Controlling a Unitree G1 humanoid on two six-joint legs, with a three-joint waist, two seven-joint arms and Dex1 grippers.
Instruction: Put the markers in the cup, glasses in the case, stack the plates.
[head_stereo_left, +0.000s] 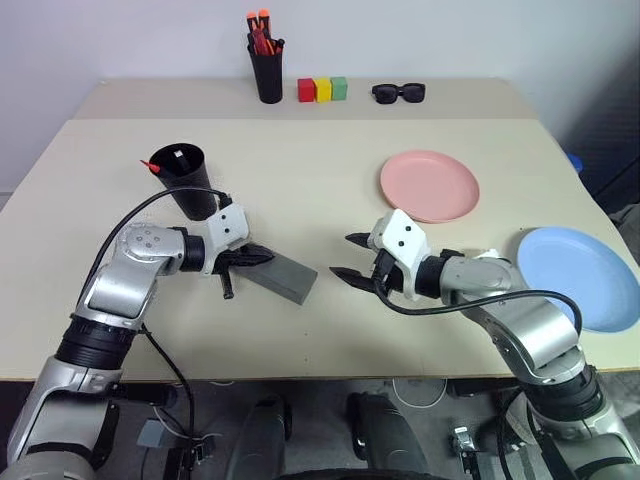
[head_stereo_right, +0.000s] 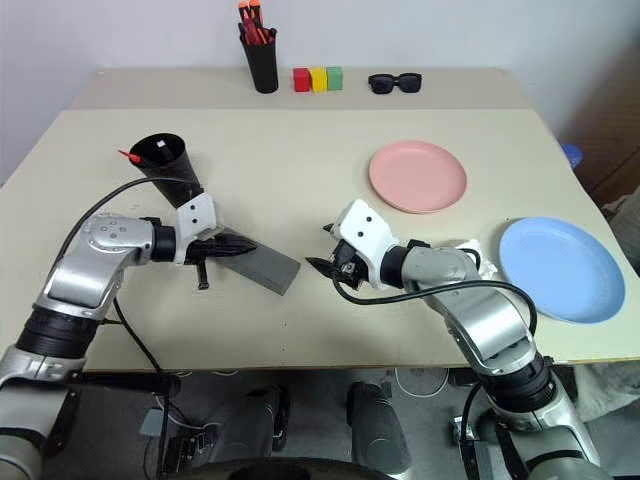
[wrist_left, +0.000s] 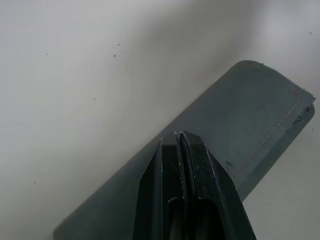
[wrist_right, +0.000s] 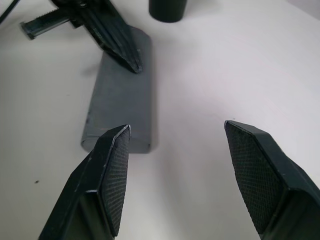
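Bench (head_stereo_left: 330, 330): pale, broad, mostly bare around the grey case, which serves as landmark here.

Blue plate (head_stereo_left: 578, 277): far to the right of the case, by the bench's right edge, part of its rim seeming to overhang. Pink plate (head_stereo_left: 429, 185): up and right of the case, well apart from the blue one. Not yet stacked.

Case (head_stereo_left: 283, 275): lies closed and flat at an angle near the bench's front. Glasses seen at the back of the bench; not shut inside.

Cup (head_stereo_left: 186, 180): just behind and left of the case, a red-tipped marker (head_stereo_left: 154, 166) poking over its rim. Markers look to be done.

Left gripper (head_stereo_left: 262, 256): jaws clenched together, empty, tip resting on or just over the case's lid, probably pressing the lid down.

Right gripper (head_stereo_left: 349, 256): jaws part open, holding nothing, just right of the case and pointing at its near end.

Judgement: plates and glasses are what remains.

Room: open bench between case and pink plate, a free path for the right arm. The blue plate's rim at the edge gives an easy pinch but could slip off. Pen pot (head_stereo_left: 267, 72), coloured blocks (head_stereo_left: 322, 89) and sunglasses (head_stereo_left: 399, 93) sit far behind, out of the way.
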